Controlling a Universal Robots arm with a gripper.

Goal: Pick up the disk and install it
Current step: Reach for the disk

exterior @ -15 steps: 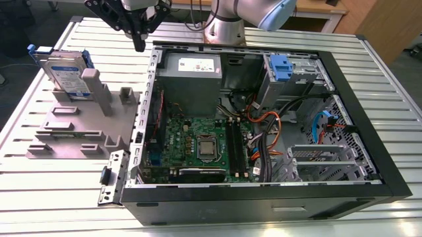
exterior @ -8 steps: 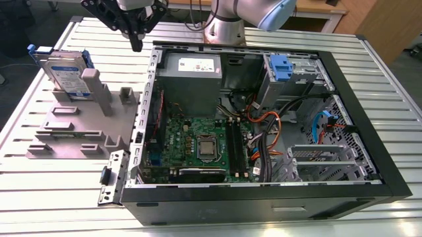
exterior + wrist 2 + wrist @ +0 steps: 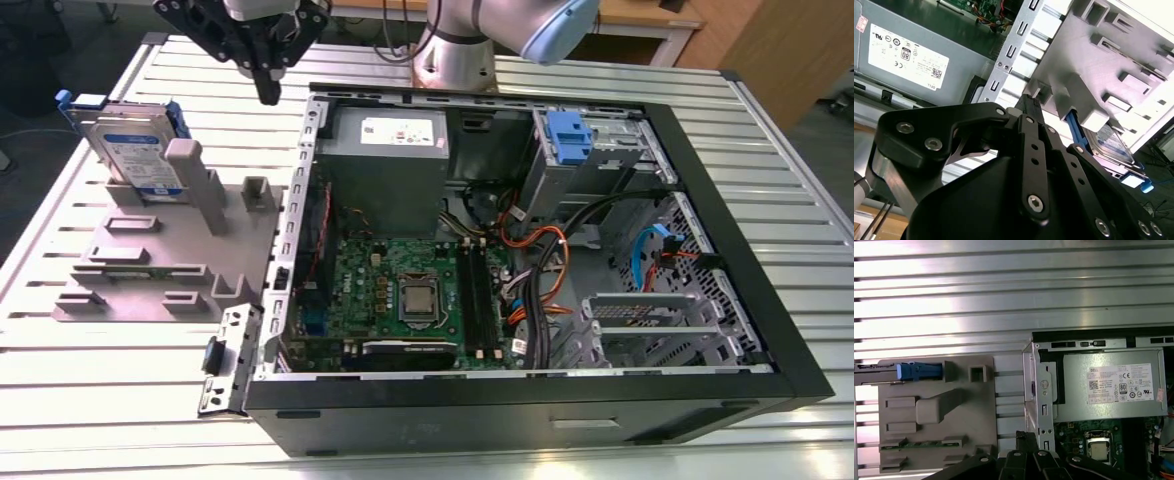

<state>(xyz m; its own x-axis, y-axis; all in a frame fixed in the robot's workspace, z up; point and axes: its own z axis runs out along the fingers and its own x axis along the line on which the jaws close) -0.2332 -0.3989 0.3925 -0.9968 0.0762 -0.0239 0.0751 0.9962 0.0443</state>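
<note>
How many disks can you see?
1. The disk stands upright in the grey holder beside the open computer case. The bays inside the case may hide more.

A robotics lab or workshop. A ribbed aluminium tabletop carries an opened desktop computer case, its motherboard and cables bare, below the fingers to one side. A grey slotted parts fixture lies below them to the other. The robot arm's base rises just behind the fingers.
</note>
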